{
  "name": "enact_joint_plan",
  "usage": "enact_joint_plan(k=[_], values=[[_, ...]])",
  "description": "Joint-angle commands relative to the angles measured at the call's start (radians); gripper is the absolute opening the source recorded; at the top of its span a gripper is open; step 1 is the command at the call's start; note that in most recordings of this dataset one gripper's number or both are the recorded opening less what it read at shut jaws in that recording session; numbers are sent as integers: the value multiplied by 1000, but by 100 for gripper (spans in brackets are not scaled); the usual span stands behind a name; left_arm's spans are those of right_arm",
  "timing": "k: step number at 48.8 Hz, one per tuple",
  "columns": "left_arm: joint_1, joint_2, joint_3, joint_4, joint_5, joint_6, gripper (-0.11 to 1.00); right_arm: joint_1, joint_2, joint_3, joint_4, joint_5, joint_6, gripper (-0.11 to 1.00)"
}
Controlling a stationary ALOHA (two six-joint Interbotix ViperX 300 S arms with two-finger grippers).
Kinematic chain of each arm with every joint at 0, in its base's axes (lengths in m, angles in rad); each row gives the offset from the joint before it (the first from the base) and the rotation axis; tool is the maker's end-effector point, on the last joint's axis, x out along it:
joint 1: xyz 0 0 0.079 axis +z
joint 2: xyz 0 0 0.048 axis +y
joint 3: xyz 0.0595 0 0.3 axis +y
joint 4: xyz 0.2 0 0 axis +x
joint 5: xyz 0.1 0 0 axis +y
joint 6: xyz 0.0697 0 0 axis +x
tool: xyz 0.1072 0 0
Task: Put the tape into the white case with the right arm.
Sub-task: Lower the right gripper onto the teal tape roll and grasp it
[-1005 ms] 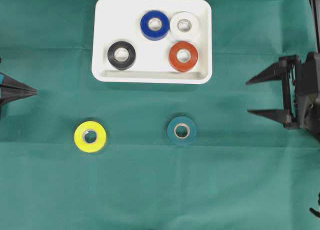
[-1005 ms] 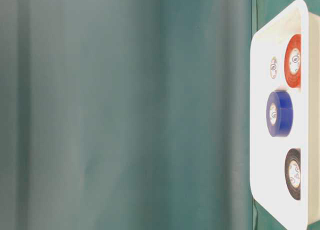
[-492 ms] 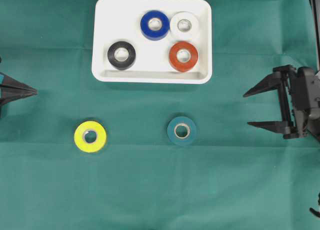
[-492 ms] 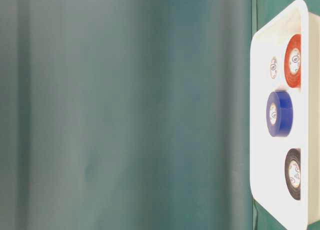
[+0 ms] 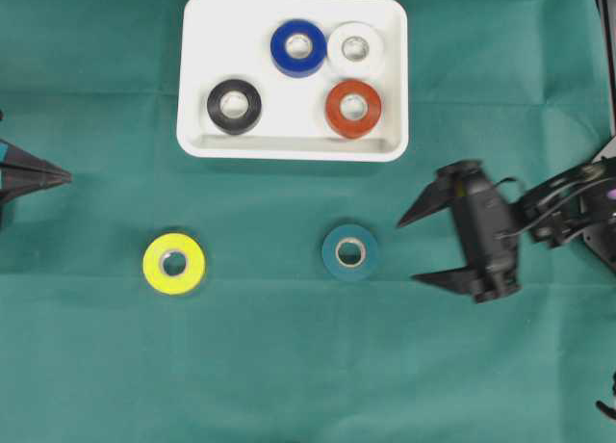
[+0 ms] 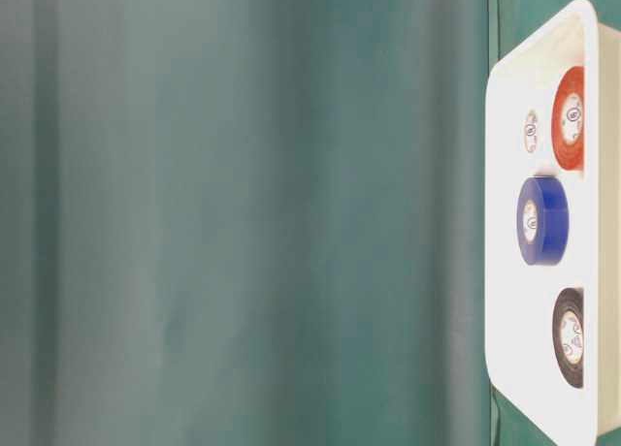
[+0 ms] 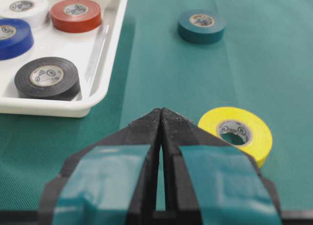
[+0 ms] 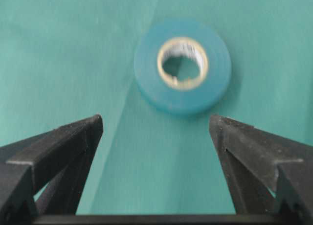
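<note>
The right gripper (image 5: 414,248) has swung in from the table's 3 o'clock edge since a second ago and now sits just to the 3 o'clock side of the teal tape (image 5: 350,252), its two pointed black fingers spread wide with nothing between them. The tips do not touch the roll. From the right wrist camera, the teal tape (image 8: 182,65) lies flat on the cloth ahead of the parted fingers (image 8: 58,146), blurred. Everything else sits where it was.

The left gripper (image 5: 38,176) rests at 9 o'clock, its fingers pressed together to a single point, with blue patches on them in the left wrist view.

The white case (image 5: 197,125) is a shallow, smooth plastic tray with rounded corners and a raised rim, up at 12 o'clock. Inside lie four glossy rings: blue tape (image 5: 297,47), white tape (image 5: 356,49), red tape (image 5: 353,108) and black tape (image 5: 234,106). Each has a pale cardboard core. The yellow tape (image 5: 174,263) lies flat on the green cloth (image 5: 289,366) at 7 o'clock, well apart from the teal one. The cloth is finely woven, with soft creases.

The right arm (image 5: 568,212) is cut off at the overhead picture's edge. The table-level view is turned sideways, mostly blurred green backdrop, showing only part of the case.
</note>
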Motion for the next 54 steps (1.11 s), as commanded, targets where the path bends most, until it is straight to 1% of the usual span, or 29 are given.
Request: enact_joint_plan(k=[1,9,18,35,43,54], values=[[2,9,-14,-2,-3,-2,0,6,54,-72,-12,-20,-3,70],[2,8,-12,-3,-5,-2,0,8,166,-161,-60,-15,-2,70],[2,8,-12,-3,-5,-2,0,8,215,-209,-61,-14,0,70],[2,8,-12,-2,-5,0,0,17,230,-213,-61,0,5,70],[2,8,-12,-2,-3,0,0,41,255,-232,-61,55,5,70],[2,8,-12,-2,-3,0,0,64,267,-264,-61,178,6,70]])
